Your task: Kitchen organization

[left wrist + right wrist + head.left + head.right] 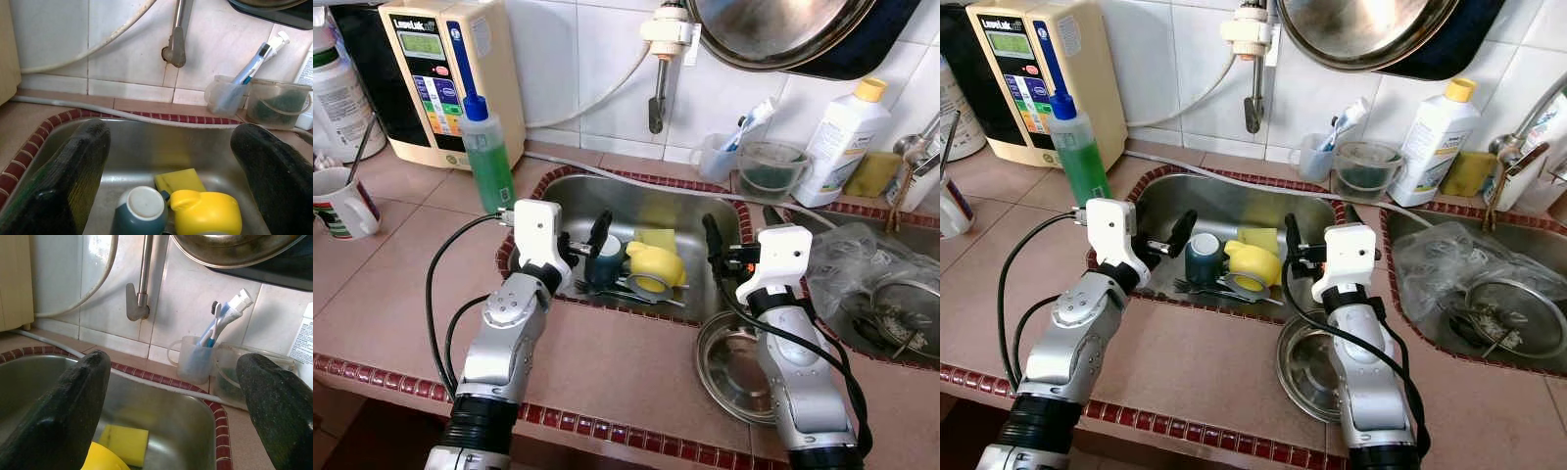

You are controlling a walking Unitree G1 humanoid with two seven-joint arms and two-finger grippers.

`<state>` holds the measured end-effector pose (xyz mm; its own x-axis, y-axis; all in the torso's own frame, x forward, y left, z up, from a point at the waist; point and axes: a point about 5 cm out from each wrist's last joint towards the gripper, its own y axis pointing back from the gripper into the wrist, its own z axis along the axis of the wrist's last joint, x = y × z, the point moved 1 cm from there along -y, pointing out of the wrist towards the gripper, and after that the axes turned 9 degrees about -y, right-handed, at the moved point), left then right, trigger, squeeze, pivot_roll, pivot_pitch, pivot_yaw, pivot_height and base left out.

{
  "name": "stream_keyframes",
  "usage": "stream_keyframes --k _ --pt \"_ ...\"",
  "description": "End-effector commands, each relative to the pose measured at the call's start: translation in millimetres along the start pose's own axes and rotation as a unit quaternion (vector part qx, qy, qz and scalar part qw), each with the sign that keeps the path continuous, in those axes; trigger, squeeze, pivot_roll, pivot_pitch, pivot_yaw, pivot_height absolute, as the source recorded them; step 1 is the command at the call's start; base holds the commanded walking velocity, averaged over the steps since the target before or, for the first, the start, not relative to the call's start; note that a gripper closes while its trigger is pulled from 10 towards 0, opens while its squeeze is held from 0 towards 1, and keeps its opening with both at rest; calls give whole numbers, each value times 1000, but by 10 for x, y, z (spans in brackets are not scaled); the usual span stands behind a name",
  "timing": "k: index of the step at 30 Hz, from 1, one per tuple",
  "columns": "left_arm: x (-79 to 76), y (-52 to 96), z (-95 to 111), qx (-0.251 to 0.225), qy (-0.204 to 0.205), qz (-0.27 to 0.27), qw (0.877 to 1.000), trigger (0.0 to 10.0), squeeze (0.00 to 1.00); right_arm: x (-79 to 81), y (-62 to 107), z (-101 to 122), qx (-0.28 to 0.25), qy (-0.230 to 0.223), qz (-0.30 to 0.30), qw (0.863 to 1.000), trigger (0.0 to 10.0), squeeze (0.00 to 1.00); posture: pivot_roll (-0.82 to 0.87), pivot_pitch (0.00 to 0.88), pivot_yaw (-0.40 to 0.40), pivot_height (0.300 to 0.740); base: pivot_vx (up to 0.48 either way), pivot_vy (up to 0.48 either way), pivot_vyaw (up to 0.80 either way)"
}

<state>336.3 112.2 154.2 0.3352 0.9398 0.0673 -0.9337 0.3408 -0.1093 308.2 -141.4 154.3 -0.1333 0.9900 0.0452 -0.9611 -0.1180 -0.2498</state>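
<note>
Left gripper hangs over the sink, fingers spread wide, empty, above an upturned teal cup and yellow mug. Right gripper, likewise agape and empty, hovers at the sink's right rim.

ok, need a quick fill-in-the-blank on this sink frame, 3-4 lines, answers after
1. The yellow mug lies in the sink beside an upside-down ____ cup.
2. The left gripper hovers over the sink with its fingers ____.
3. The bottle of green liquid has a ____ cap.
4. The steel bowl on the counter sits beside the ____ arm.

Answers: teal; open; blue; right
</note>
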Motion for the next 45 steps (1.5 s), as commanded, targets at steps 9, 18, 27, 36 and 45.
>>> stream_keyframes --k 9,18,27,36,45 --pt "-24 5 63 -2 -2 -12 1000 10000 0 8 9 36 -9 4 1 1000 10000 0 -32 0 -9 740 -290 0 0" --pt "-16 6 119 -17 -5 -16 1000 10000 0 30 -11 27 -9 9 7 1000 10000 0 -25 0 -9 740 -140 0 0" --pt "-21 20 158 -31 -16 -32 999 10000 0 68 -29 26 -12 18 19 1000 10000 0 -18 0 -11 740 0 0 0" --pt "-60 53 165 -41 -38 -53 997 10000 0 73 -36 9 -10 20 24 999 10000 0 -16 0 -15 740 0 0 0" --pt "-83 49 164 -42 -34 -64 996 10000 0 88 -38 -10 -7 21 27 999 10000 0 -19 0 -13 740 0 -140 0"
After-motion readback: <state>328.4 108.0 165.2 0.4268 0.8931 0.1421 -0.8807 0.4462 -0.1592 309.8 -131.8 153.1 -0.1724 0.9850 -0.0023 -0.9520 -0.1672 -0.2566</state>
